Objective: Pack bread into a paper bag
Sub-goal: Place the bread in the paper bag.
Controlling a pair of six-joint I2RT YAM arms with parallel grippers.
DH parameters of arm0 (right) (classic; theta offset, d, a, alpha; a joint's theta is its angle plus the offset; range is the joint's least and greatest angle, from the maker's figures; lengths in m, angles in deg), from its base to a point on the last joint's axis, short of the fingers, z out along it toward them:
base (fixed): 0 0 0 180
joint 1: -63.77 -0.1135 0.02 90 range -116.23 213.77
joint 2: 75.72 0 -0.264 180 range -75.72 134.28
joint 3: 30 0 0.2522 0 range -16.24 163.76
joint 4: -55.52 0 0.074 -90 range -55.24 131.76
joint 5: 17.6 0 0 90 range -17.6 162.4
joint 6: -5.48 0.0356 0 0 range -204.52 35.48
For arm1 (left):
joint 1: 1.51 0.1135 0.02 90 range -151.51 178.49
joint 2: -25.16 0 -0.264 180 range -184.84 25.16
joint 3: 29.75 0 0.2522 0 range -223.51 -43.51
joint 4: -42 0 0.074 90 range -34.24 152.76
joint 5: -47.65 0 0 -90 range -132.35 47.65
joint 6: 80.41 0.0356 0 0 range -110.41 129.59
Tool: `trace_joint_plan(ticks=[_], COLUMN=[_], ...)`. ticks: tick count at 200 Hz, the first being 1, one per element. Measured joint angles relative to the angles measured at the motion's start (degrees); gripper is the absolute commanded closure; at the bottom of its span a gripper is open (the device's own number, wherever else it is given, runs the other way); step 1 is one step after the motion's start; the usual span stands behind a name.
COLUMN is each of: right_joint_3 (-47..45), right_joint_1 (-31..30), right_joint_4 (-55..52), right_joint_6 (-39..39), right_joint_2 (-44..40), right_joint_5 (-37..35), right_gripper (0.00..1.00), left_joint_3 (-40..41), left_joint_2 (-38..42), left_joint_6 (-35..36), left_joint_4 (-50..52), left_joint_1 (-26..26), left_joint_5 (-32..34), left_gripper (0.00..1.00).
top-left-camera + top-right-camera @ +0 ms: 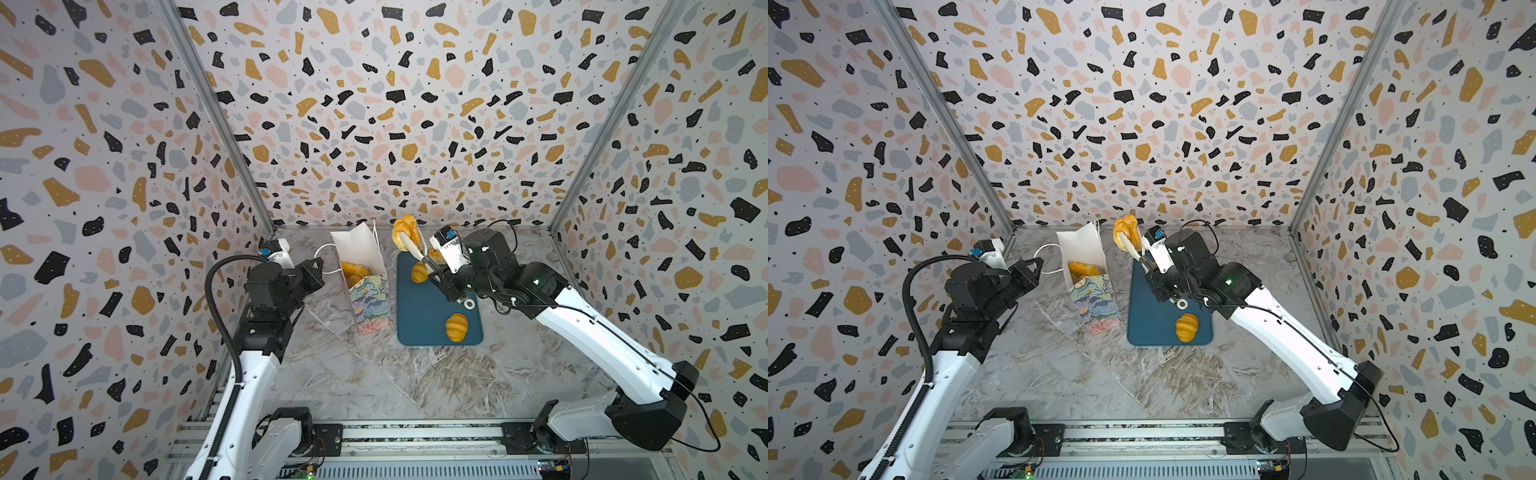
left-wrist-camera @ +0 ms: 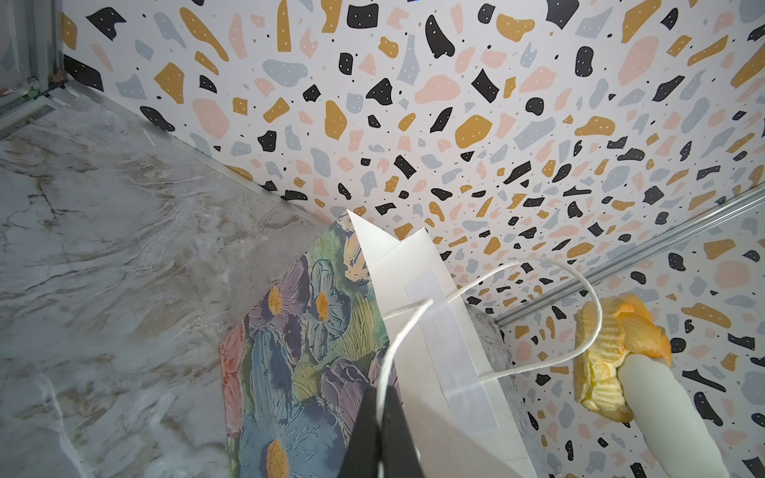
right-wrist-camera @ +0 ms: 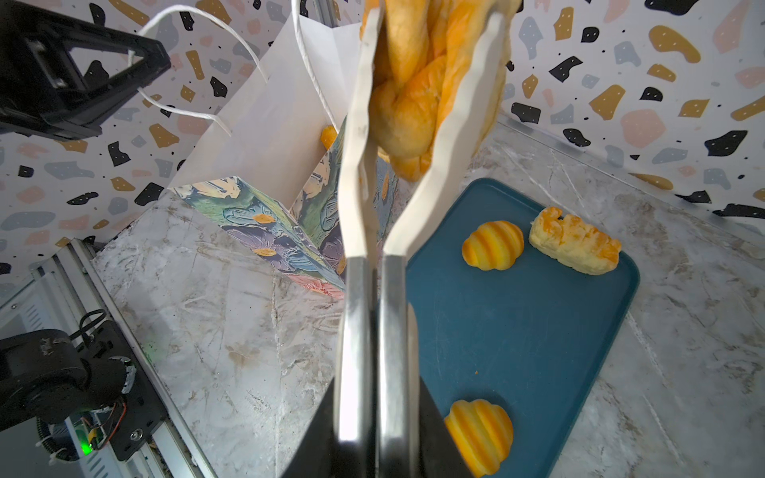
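The paper bag stands upright and open left of the tray, with golden bread inside. My left gripper is shut on its white cord handle, beside the bag's left rim. My right gripper is shut on the metal handles of white-tipped tongs. The tongs clamp a twisted golden bread piece, raised just right of the bag's mouth. Two striped rolls and a crumb-topped piece lie on the tray.
The dark-teal tray lies flat on the marble table, right of the bag. Patterned walls close in the back and both sides. The arm bases sit on a rail at the front edge.
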Motion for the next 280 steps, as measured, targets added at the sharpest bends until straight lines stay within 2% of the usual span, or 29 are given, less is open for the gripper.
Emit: trace_joint_plan(ticks=[104,280], right_joint_3=[6.99,11.39], right_joint_1=[-0.52,-6.93], right_joint_4=[4.42,6.51], right_joint_6=[-2.75,-3.80], right_joint_2=[3.85,9.68], right_joint_5=[3.39,5.73], right_gripper=[0.78,0.78], left_joint_3=[0.00,0.00], left_joint_2=[1.01,1.16], left_joint_6=[-0.81,-1.79], left_joint_4=[-0.04,-0.04], left_joint_1=[0.00,0.00], left_joint_5=[0.22,0.22], left_gripper=[1.00,1.00])
